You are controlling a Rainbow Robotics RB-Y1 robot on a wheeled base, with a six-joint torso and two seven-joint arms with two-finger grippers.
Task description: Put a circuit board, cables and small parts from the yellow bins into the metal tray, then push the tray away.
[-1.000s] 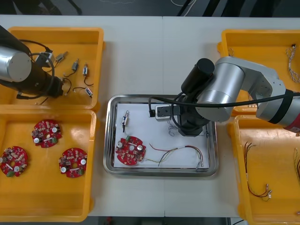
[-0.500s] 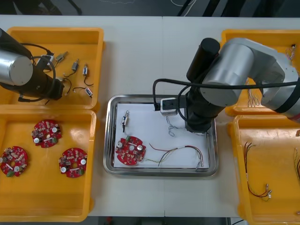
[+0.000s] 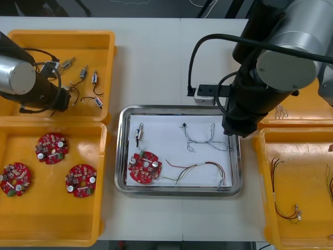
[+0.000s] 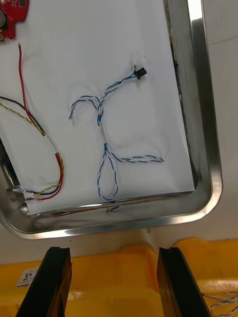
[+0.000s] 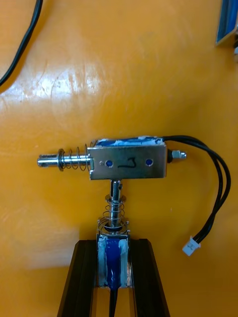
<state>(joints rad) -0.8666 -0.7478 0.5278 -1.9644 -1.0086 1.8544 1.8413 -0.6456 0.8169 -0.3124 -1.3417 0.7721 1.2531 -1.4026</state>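
My left gripper (image 5: 113, 243) is down in the back-left yellow bin (image 3: 106, 39), shut on a small metal part (image 5: 113, 260) that has a spring at its tip. A second small metal part (image 5: 127, 162) with a black lead lies crosswise just beyond it. My right gripper (image 4: 112, 251) hangs open and holds nothing, high over the right edge of the metal tray (image 3: 120, 151). On the tray's white inside lie a red circuit board (image 3: 144, 167), a small metal part (image 3: 139, 133), a twisted blue and white cable (image 4: 105, 143) and a red and yellow cable (image 3: 200, 169).
The front-left bin (image 3: 52, 229) holds three red circuit boards. More small metal parts (image 3: 88, 78) lie in the back-left bin. The right bins (image 3: 307, 229) hold cables. The big right arm (image 3: 281, 57) covers the back-right bin and the tray's right rim.
My right arm has risen and drawn back to the right off the tray, uncovering the blue and white cable on the white inside. The left gripper has closed on the small metal part.
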